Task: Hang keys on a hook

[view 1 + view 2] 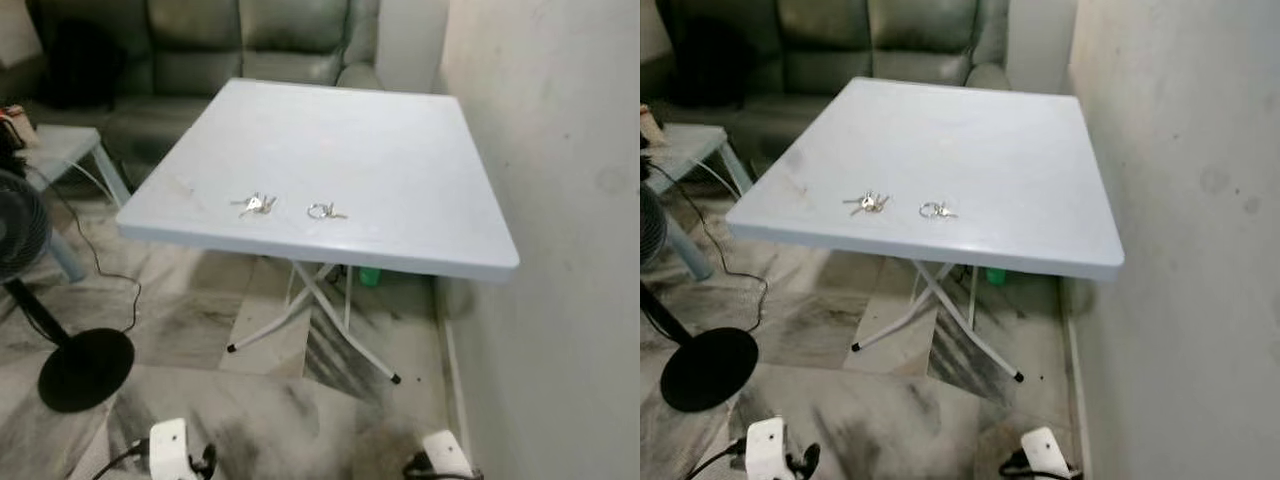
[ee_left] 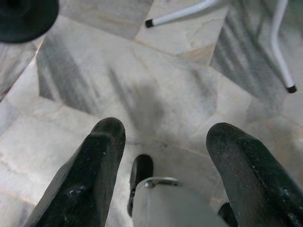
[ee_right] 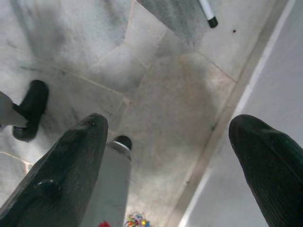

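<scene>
Home living room — sofa (image 1: 250, 45), folding table (image 1: 400, 150), standing fan (image 1: 25, 260), marble floor (image 1: 180, 300).

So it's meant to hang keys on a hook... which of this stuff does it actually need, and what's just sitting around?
For the job:
- bunch of keys on the white folding table
- key ring beside it, lying apart
- left end effector and right end effector, both open, hanging low over the floor
No hook can be seen.

Just lying about:
- standing fan
- sofa
- green object under the table

A white folding table (image 1: 400, 150) carries two key bunches: keys (image 1: 256, 205) beside a key ring (image 1: 324, 211).
</scene>
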Available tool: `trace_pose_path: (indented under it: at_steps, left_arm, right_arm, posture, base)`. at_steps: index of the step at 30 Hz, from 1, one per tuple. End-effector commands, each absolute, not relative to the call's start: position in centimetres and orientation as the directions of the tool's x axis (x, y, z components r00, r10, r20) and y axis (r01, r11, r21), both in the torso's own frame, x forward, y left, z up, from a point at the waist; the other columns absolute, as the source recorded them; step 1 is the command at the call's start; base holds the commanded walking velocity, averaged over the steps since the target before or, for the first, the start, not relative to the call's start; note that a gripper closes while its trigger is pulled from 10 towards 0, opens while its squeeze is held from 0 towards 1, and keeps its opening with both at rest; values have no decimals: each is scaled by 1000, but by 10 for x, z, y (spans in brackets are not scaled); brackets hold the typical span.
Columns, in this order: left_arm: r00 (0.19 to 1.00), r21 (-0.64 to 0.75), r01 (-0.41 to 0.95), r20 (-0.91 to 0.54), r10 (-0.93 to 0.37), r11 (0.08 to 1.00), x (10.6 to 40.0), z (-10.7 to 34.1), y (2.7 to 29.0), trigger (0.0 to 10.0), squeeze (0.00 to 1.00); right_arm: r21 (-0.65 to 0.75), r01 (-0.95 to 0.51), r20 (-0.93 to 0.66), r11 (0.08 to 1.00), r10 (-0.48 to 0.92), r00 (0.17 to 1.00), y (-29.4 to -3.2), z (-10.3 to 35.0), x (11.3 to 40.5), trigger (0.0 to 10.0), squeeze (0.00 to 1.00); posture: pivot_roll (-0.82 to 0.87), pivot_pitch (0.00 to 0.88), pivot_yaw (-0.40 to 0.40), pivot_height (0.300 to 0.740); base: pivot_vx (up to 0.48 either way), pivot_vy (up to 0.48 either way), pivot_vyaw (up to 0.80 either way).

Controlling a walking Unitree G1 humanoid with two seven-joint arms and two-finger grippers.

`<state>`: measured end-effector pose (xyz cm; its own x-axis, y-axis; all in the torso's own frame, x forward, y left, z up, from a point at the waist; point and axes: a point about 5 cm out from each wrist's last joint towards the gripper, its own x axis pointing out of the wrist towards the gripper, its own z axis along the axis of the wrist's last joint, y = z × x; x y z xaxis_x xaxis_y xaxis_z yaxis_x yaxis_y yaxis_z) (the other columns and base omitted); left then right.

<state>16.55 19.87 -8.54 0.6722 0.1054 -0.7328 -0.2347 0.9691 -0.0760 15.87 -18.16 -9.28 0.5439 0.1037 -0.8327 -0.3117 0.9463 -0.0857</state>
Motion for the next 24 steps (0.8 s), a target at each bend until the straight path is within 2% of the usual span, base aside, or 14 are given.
trace_pose_path:
  at_steps: [1, 5, 12, 24]
  left_arm:
    - [677, -81, -247, -727, 112, 966, 168, -84, 202, 10000, 0]
    - [678, -83, -249, -726, 113, 965, 169, -83, 202, 10000, 0]
    - [679, -86, -252, -726, 113, 964, 169, -83, 203, 10000, 0]
    - [679, -89, -258, -725, 115, 962, 173, -82, 203, 10000, 0]
  right_arm:
    - [-80, -288, -828, 954, 98, 552, -183, -92, 159, 10000, 0]
    - [-78, -284, -831, 956, 95, 548, -183, -93, 158, 10000, 0]
    - [-75, -280, -830, 957, 96, 550, -183, -93, 158, 10000, 0]
    - [-66, -256, -828, 964, 91, 554, -182, -93, 159, 10000, 0]
  posture:
    - [-86, 0, -35, 732]
    - [-85, 0, -34, 732]
    - [-86, 0, -32, 732]
    - [-86, 0, -28, 732]
  base:
    - [0, 0, 0]
    - [0, 0, 0]
    - [0, 270, 0]
    - [0, 479, 0]
